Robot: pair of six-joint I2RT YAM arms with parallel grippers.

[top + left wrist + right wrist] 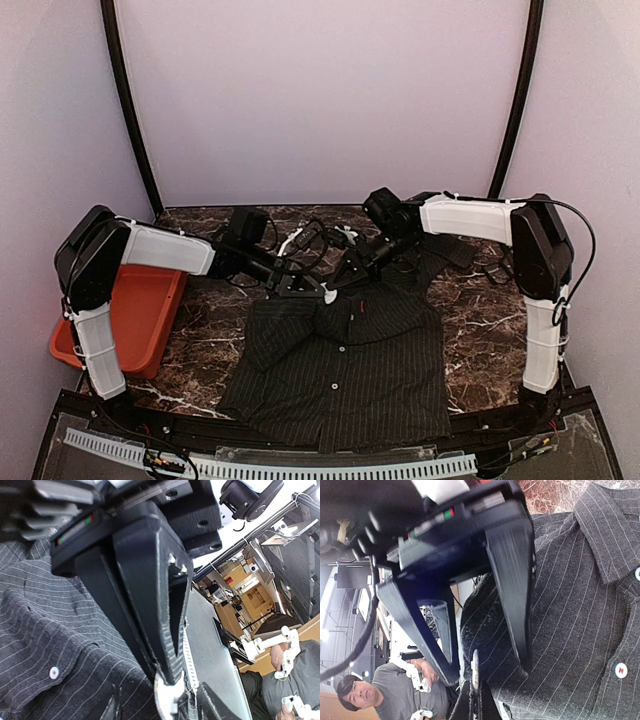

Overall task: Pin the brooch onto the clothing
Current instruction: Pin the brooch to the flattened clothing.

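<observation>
The dark pinstriped shirt [350, 370] lies flat on the marble table, collar toward the back. My left gripper [318, 288] is at the collar, part open around a small white round brooch [167, 697], which also shows as a pale spot in the top view [328, 296]. My right gripper [345, 275] meets it from the right. In the right wrist view the left gripper's jaws [487, 674] stand open around a raised fold of the shirt [570, 605], with the brooch [475, 672] seen edge-on against that fold. In the left wrist view the right gripper [167, 677] pinches the brooch's upper rim beside the shirt [60, 630].
A red tray [140, 300] sits at the table's left edge beside the left arm. Black cables and small parts [310, 235] lie at the back behind the grippers. White shirt buttons [620, 669] run down the placket. The marble table [200, 340] shows round the shirt.
</observation>
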